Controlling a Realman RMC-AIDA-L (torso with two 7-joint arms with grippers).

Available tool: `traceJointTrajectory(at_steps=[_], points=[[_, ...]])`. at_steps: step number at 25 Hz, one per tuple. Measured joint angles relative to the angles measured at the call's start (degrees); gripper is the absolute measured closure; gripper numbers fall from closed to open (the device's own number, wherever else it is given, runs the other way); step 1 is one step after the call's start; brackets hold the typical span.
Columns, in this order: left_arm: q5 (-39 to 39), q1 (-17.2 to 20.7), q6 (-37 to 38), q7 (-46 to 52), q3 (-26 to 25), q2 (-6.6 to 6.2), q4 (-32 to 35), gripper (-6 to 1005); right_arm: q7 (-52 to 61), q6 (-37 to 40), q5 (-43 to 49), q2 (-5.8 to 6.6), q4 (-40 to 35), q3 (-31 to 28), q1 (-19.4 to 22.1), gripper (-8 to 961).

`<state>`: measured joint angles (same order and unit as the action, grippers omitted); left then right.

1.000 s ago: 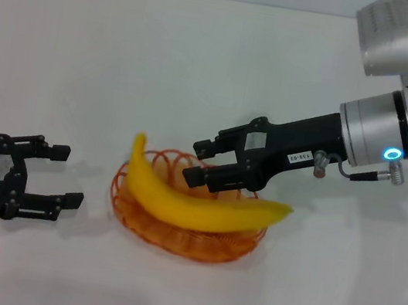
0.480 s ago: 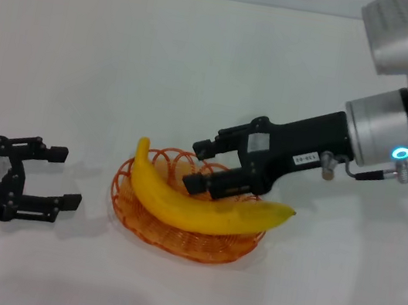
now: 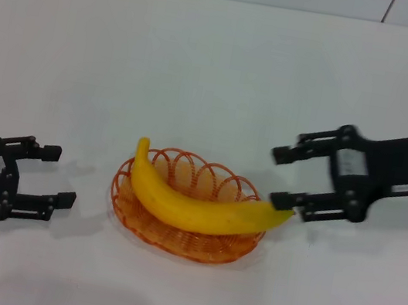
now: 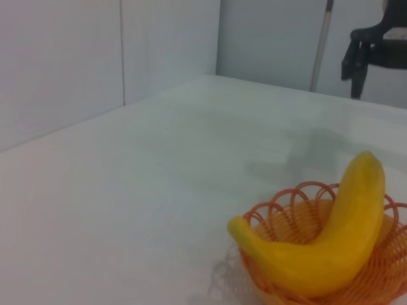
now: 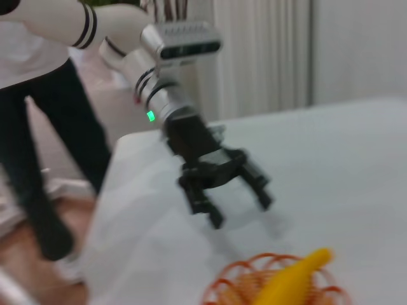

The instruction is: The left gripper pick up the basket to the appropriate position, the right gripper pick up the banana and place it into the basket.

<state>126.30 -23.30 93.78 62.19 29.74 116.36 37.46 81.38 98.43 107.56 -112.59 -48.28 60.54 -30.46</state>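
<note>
The yellow banana (image 3: 198,208) lies across the orange wire basket (image 3: 208,245) in the middle of the white table, its ends reaching over the rim. My right gripper (image 3: 287,180) is open and empty, just right of the banana's right tip and apart from it. My left gripper (image 3: 54,174) is open just above the table, left of the basket with a gap between. From the left wrist, the banana (image 4: 331,244) rests in the basket (image 4: 286,219). The right wrist view shows the banana (image 5: 289,277), the basket (image 5: 235,283) and the left gripper (image 5: 238,200) beyond.
The white table (image 3: 218,69) stretches bare behind the basket up to a tiled wall. In the right wrist view a person (image 5: 38,95) stands beyond the table's far edge, behind my left arm.
My right gripper has let go of the banana and drawn back to the right. The banana now rests in the basket. The left gripper slid slightly left.
</note>
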Motion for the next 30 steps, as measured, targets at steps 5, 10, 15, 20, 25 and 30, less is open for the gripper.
traceJointTrajectory(at_steps=[5, 10, 15, 20, 25, 30], points=[[0.1, 0.0, 0.0, 0.0, -0.1, 0.0, 0.0, 158, -10.6, 1.3, 1.3, 0.77, 0.5, -8.2, 5.2, 197], [0.2, 0.4, 0.0, 0.0, -0.1, -0.03, 0.0, 158, -16.2, 1.1, 6.9, 0.86, 2.6, -13.9, 7.3, 165], [0.2, 0.3, 0.0, 0.0, -0.1, -0.06, 0.0, 158, -21.1, -1.6, 15.4, 0.72, 7.0, -15.8, 7.1, 133], [-0.4, 0.1, 0.3, -0.8, -0.1, -0.09, -0.2, 158, -23.6, -1.7, 18.4, 0.01, 8.6, -15.9, 7.2, 71], [-0.1, 0.1, 0.6, -2.1, 0.0, -0.06, -0.3, 158, -23.6, -1.5, 18.4, -0.15, 8.7, -16.0, 7.1, 57], [0.2, 0.0, 0.6, -2.2, 0.6, 0.06, -0.3, 158, -23.4, -1.5, 18.4, -0.14, 8.7, -16.0, 6.9, 57]])
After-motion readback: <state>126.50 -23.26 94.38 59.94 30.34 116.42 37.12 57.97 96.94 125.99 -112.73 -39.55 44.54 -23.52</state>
